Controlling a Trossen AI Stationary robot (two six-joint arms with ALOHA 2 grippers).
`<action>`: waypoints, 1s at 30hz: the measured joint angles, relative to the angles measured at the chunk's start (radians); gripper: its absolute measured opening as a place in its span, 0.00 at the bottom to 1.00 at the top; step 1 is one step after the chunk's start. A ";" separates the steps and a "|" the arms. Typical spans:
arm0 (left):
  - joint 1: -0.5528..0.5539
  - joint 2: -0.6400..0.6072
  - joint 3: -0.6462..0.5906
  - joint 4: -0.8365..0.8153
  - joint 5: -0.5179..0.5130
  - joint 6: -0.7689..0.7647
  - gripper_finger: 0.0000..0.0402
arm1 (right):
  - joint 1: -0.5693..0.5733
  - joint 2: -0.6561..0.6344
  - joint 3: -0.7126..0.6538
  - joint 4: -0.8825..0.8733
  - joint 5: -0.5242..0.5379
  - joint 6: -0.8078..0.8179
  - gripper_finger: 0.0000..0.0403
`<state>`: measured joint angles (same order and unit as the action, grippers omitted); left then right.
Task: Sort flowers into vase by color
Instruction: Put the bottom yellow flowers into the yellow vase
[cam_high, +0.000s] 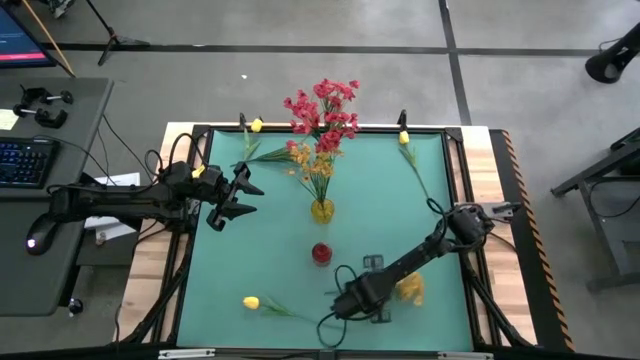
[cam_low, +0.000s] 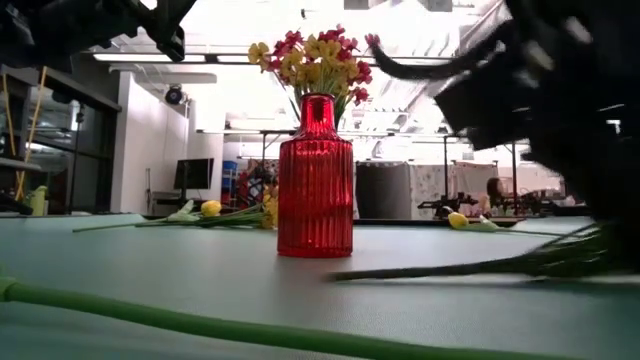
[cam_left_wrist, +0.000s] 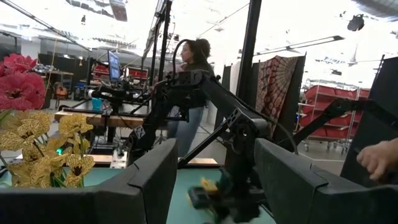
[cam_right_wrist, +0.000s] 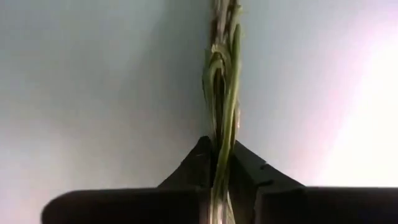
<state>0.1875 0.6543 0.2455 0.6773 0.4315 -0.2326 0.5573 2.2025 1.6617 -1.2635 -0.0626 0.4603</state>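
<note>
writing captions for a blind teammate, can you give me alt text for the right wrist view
The right gripper is shut on a bunch of green stems, its two dark fingers pinching them just above the teal table. The stems run straight away from the camera and out of the picture; no blossoms show.

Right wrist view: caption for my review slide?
Right hand shut on a bundle of green flower stems just above the teal table.

Orange-yellow bunch (cam_high: 410, 289) held over the table's front, stems (cam_right_wrist: 222, 93) pinched between dark fingers
</note>
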 joint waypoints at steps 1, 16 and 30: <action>0.000 0.000 0.000 0.000 0.000 0.000 0.50 | 0.000 0.002 0.011 -0.066 0.001 -0.012 0.05; 0.000 0.000 0.000 0.000 0.000 0.000 0.50 | -0.051 -0.038 0.219 -0.307 0.429 -0.285 0.01; -0.001 0.000 0.000 -0.023 0.045 -0.004 0.50 | -0.071 -0.040 0.569 -0.307 0.535 -0.279 0.00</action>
<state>0.1867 0.6540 0.2455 0.6539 0.4768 -0.2363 0.4860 2.1624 2.2309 -1.5706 0.4725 0.1810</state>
